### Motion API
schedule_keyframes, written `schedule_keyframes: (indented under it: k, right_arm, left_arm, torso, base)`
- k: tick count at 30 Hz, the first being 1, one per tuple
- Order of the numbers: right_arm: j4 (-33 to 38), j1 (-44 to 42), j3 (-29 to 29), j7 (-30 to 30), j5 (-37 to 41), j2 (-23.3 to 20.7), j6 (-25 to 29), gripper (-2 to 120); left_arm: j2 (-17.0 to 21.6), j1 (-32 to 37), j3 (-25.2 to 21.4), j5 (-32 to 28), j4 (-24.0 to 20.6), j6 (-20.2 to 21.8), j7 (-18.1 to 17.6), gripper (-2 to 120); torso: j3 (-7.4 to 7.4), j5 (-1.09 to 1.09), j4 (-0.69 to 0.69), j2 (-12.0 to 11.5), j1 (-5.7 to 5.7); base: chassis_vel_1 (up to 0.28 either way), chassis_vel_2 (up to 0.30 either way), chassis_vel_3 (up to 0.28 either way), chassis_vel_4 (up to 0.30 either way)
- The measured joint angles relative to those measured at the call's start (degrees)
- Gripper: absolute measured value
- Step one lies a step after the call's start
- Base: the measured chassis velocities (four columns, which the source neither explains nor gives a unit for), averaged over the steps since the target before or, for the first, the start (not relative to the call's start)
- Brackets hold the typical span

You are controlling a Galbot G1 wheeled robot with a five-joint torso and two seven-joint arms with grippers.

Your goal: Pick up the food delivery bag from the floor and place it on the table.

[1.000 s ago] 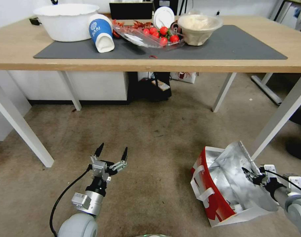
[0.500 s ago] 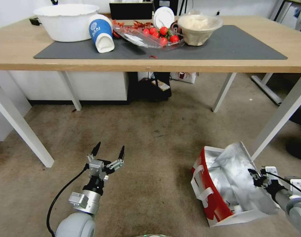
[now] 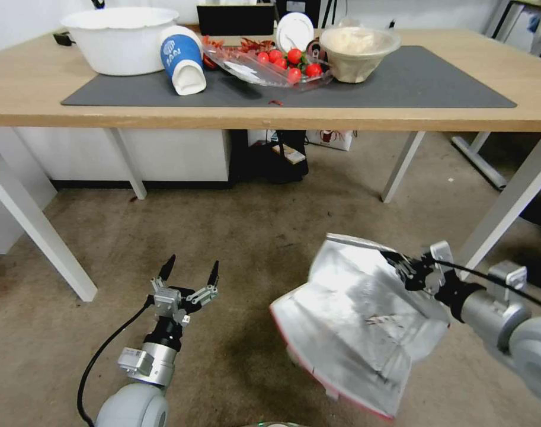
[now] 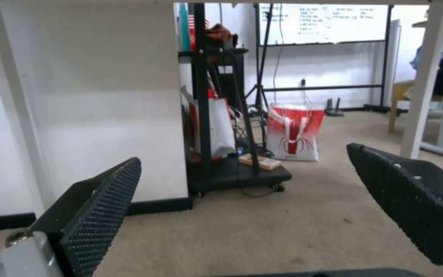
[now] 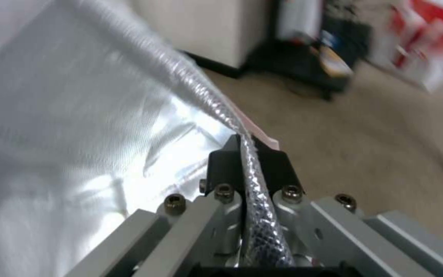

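The right gripper (image 3: 400, 265) has its fingers clenched on the foil rim of the food delivery bag (image 3: 353, 320) — lifted off the floor (image 3: 252, 237), near the table (image 3: 282, 117). The left gripper (image 3: 188, 274) hovers low at left, fingers spread.

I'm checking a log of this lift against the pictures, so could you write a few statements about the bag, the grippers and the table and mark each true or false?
1. The right gripper is shut on the foil rim of the bag. True.
2. The left gripper holds a bag handle. False: it is open and empty, low over the floor.
3. The bag stands on the table. False: it hangs tilted from the right gripper, below the tabletop.
4. Tomatoes lie on the table. True.
5. The blue-and-white cup stands upright. False: it lies on its side.
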Motion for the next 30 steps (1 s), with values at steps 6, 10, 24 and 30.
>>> schedule_keyframes:
  k: [6, 10, 24, 30]
  right_arm:
    - [3.3, 1.3, 1.2, 0.0, 1.9, -7.8, -0.7, 0]
    - [3.3, 1.6, 1.2, -0.1, 1.9, -9.4, -0.7, 0]
    - [2.8, 1.2, 1.1, -0.7, 2.5, -11.0, -0.6, 0]
    - [2.7, 1.4, 1.2, -1.3, 3.1, -12.4, 0.0, 0]
  left_arm:
    - [-0.1, 0.0, -0.9, -0.8, -0.2, -0.5, 0.1, 100]
    - [-0.1, -0.2, -2.8, -3.5, -0.4, -0.7, 3.5, 100]
    - [0.4, 0.1, -4.3, -4.3, -0.9, 1.6, 5.0, 100]
    - [0.5, 0.0, -4.6, -4.2, -1.1, 1.8, 5.0, 100]
  torso:
    - [0.00, 0.02, 0.01, 0.0, 0.01]
    - [0.00, 0.02, 0.00, 0.1, 0.00]
    - [1.70, 0.01, 0.00, 1.9, 0.06]
    - [3.23, 0.01, 0.00, 3.6, 0.26]
  base:
    - [0.000, 0.000, 0.000, 0.000]
    - [0.000, 0.000, 0.000, 0.000]
    - [0.000, 0.000, 0.000, 0.000]
    - [0.000, 0.000, 0.000, 0.000]
